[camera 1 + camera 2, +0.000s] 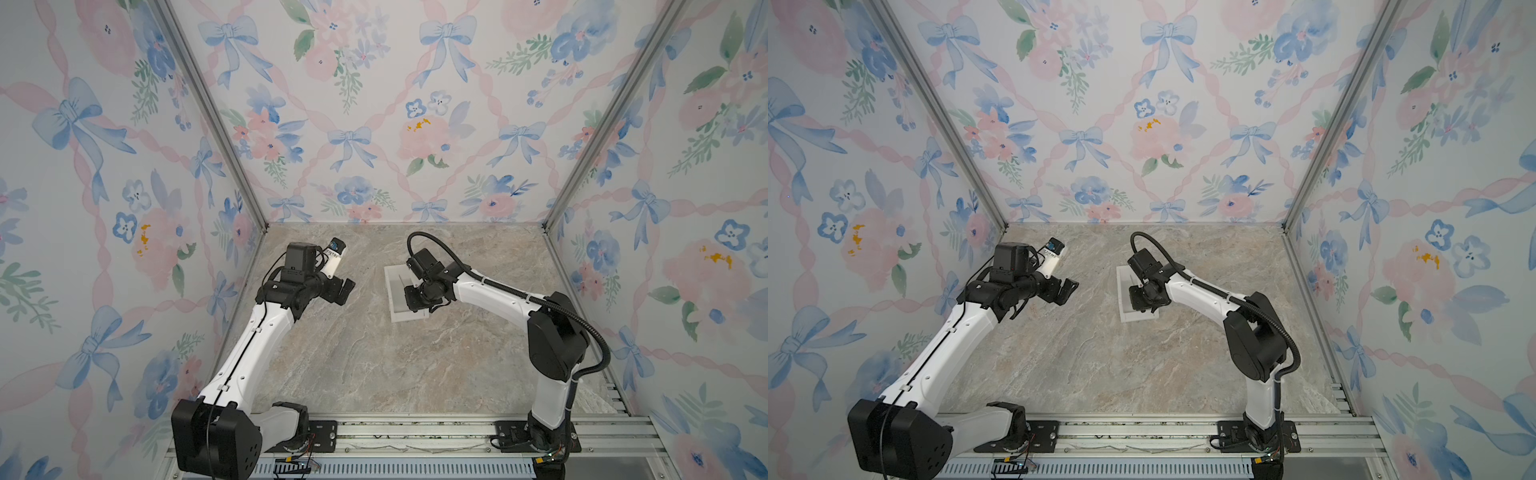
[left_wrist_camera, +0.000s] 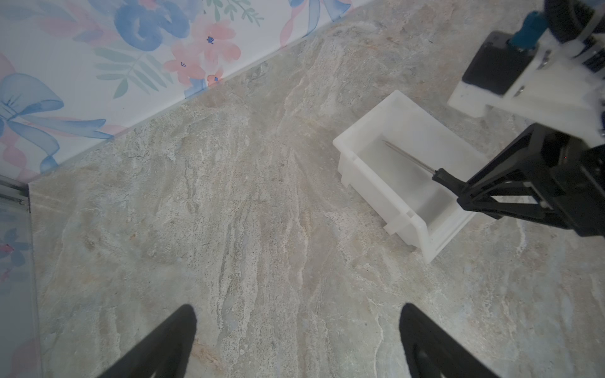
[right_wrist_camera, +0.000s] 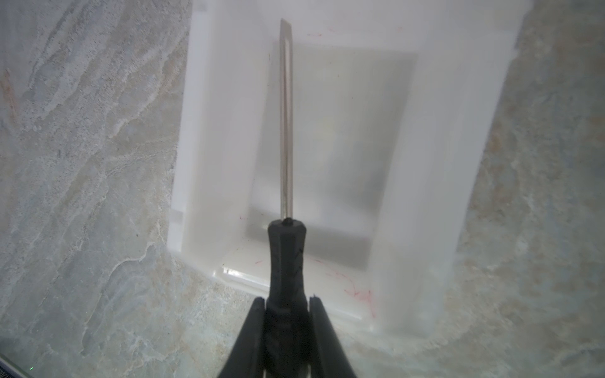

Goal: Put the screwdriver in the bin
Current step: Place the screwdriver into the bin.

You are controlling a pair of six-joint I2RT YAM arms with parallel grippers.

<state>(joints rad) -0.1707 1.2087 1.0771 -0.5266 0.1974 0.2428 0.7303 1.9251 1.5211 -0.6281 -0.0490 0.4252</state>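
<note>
1. Your right gripper [image 3: 286, 299] is pinching the small slim screwdriver with a black handle and thin grey metal shaft [image 3: 286, 248]. Its two black fingers are pressed against either side of the handle, near the handle's back end.
2. You are holding the screwdriver over the small white rectangular plastic open-top bin [image 3: 222, 131]. In the right wrist view the handle crosses above the bin's lowered front lip, and the shaft runs on along the length of the interior. It lies closer to one long side wall than to the other.
3. The left wrist view shows the grey shaft reaching inside the bin's walls, with the tip pointing toward the end opposite the lip. You cannot tell from any view whether the tip touches the bin's floor or wall.
4. The bin sits flat on the grey-beige marbled stone-look tabletop [image 2: 262, 212], toward the back of the workspace. In both top views your right wrist covers much of it.
5. Your left gripper [image 2: 298, 310] has its fingers spread wide apart with nothing between them. It hangs over bare tabletop, well apart from the bin and on the bin's left side in both top views.
6. Floral wallpaper panels with blue bows and pink flowers [image 1: 374, 104] enclose the tabletop at the back and on both sides.
</note>
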